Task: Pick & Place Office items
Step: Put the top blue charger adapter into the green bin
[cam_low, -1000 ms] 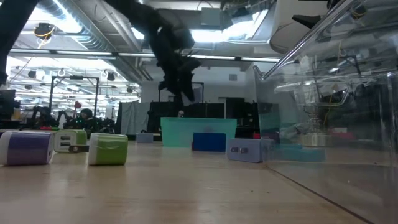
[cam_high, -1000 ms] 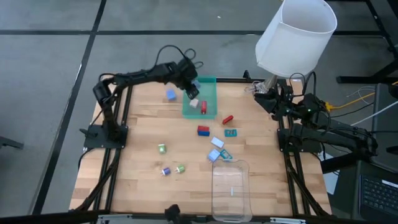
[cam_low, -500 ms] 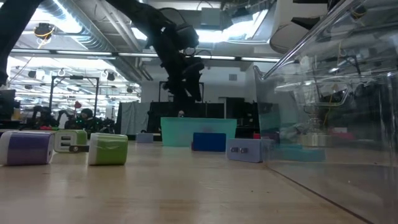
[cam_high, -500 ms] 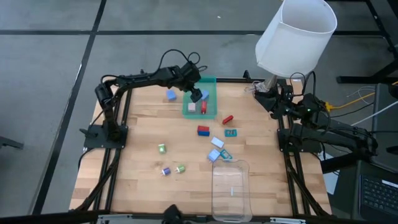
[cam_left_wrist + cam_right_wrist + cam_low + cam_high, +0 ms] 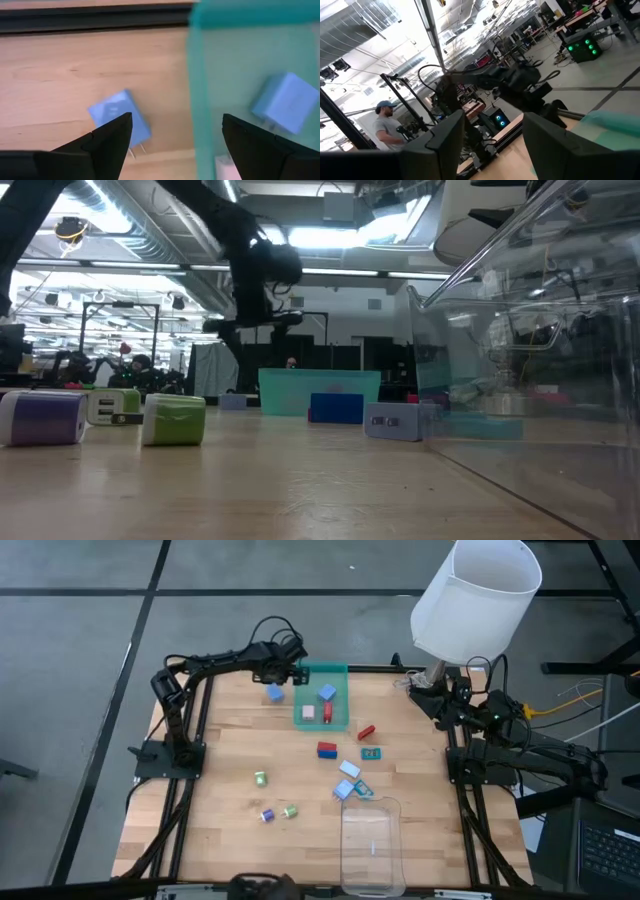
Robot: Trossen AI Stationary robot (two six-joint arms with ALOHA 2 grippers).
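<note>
The left gripper (image 5: 172, 145) hangs over the table's far edge with its fingers spread and nothing between them, straddling the left wall of the green tray (image 5: 338, 670). On one side of that wall a blue charger cube (image 5: 120, 120) lies on the bare wood, its two metal prongs showing; on the other, a second blue cube (image 5: 327, 692) sits inside the tray with a white piece (image 5: 308, 712) and a red one (image 5: 327, 712). More office items (image 5: 345, 768) are scattered mid-table. The cube outside looks light, hard and smooth-sided, so I would pinch it across two flat faces, clear of the prongs, which could catch or tip it. The right gripper (image 5: 492, 145) waits high above the table's right side, fingers apart and empty.
</note>
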